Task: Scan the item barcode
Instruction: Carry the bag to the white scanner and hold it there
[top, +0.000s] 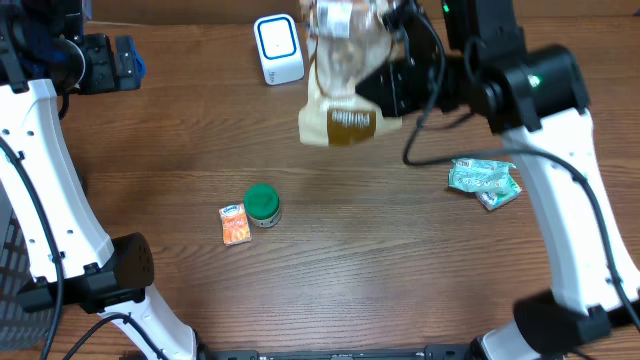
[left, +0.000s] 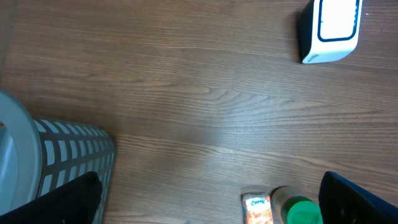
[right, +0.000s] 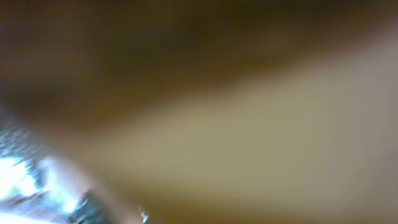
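The item is a tan and clear pouch (top: 338, 95) with a brown printed label (top: 350, 122) at its lower end. It hangs above the table just right of the white, blue-ringed scanner (top: 278, 48). My right gripper (top: 385, 85) is shut on the pouch's right side. In the right wrist view the pouch (right: 249, 124) is a tan blur that fills the frame and hides the fingers. My left gripper (top: 125, 62) is at the far back left, open and empty. In the left wrist view its fingertips (left: 68, 202) stand wide apart and the scanner (left: 329, 28) is at the top right.
A green-lidded jar (top: 263, 204) and an orange packet (top: 235, 223) lie left of centre, also seen as jar (left: 301, 211) and packet (left: 257, 208). A green packet (top: 483, 180) lies at the right. A grey basket (left: 68, 162) stands at the table's left edge.
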